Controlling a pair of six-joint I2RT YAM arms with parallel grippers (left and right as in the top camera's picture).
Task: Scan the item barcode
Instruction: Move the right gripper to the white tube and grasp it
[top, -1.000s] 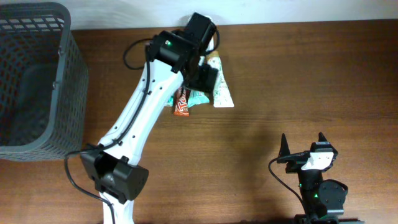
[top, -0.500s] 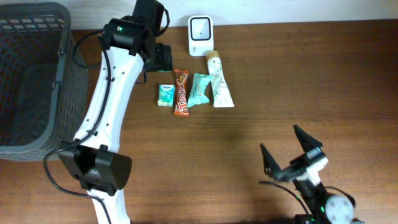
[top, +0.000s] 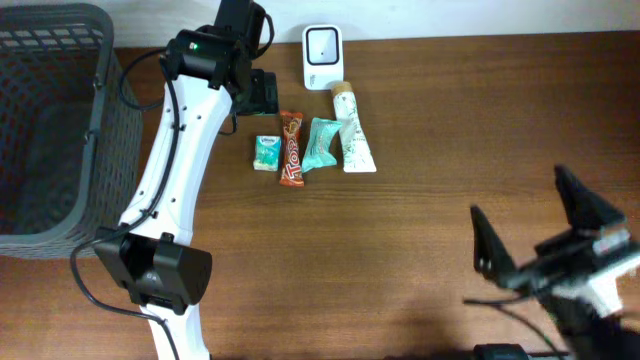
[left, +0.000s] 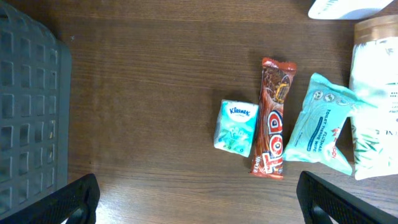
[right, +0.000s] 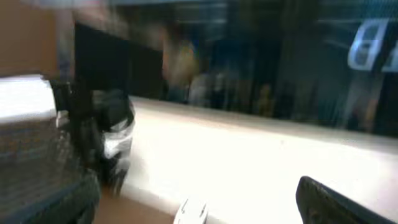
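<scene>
The left gripper (left: 196, 180) had swung off the items (top: 291, 148) toward 11 o'clock, jaws wide and empty. The right gripper (top: 518, 192) had risen at 4 o'clock, likewise spread. The items lay in a row at 12 o'clock below the scanner (top: 323, 57) — none yet picked, scanning not begun.

Overhead and left wrist views: bright, even light, sharp focus, soft shadows on the brown wooden table (top: 450, 130). Right wrist view: heavy motion blur, dim far side, white glare at centre.
</scene>
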